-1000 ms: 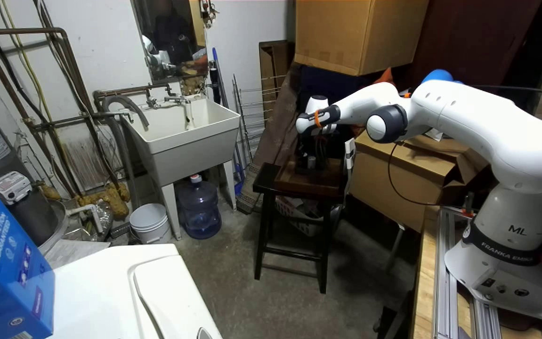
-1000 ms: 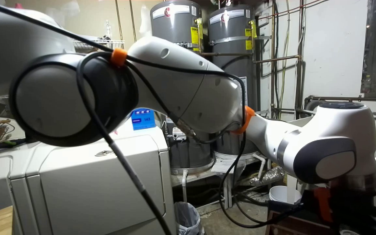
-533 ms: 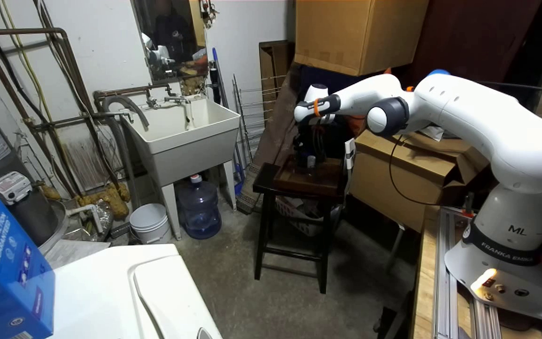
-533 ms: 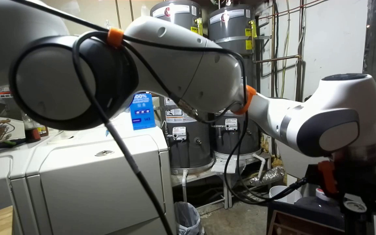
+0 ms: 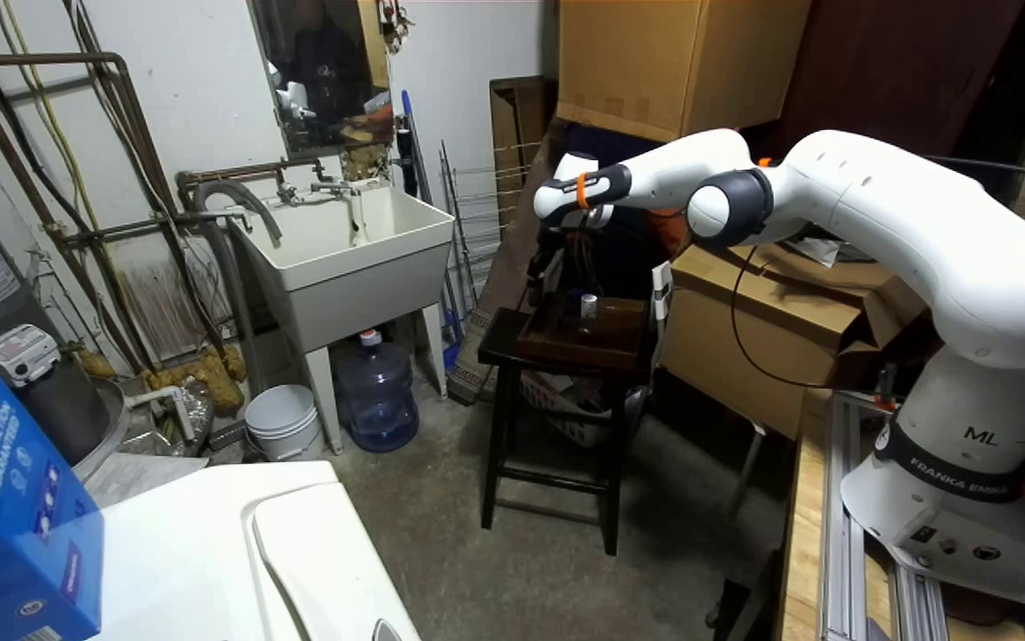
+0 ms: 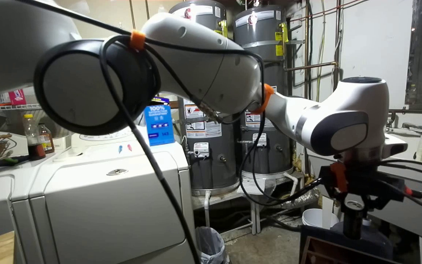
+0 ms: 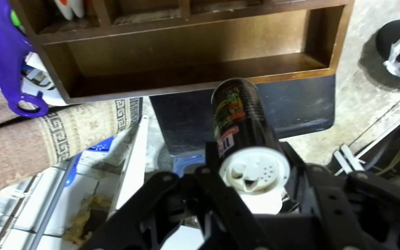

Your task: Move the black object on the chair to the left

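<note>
The black object is a black can (image 7: 245, 132) with a coloured label and a white perforated lid. My gripper (image 7: 250, 154) is shut on its sides near the lid, one finger on each side. The can also shows below the gripper in an exterior view (image 6: 353, 222). The dark chair (image 5: 503, 343) carries a brown wooden tray (image 7: 200, 22) with several compartments. The can hangs roughly upright beyond the tray's long edge, over the bare dark seat (image 7: 300, 111). How far its bottom is from the seat cannot be told. In an exterior view the gripper (image 5: 537, 280) is above the chair's left side.
A small pale cylinder (image 5: 589, 307) stands in the tray. A purple item (image 7: 7, 55) lies beside the tray. A rolled rug (image 5: 512, 258) and sink (image 5: 361, 249) stand behind and left of the chair. A cardboard box (image 5: 744, 329) is to its right.
My gripper has risen and moved left in both exterior views, carrying the can from over the tray to beside it. Chair and tray have not moved.
</note>
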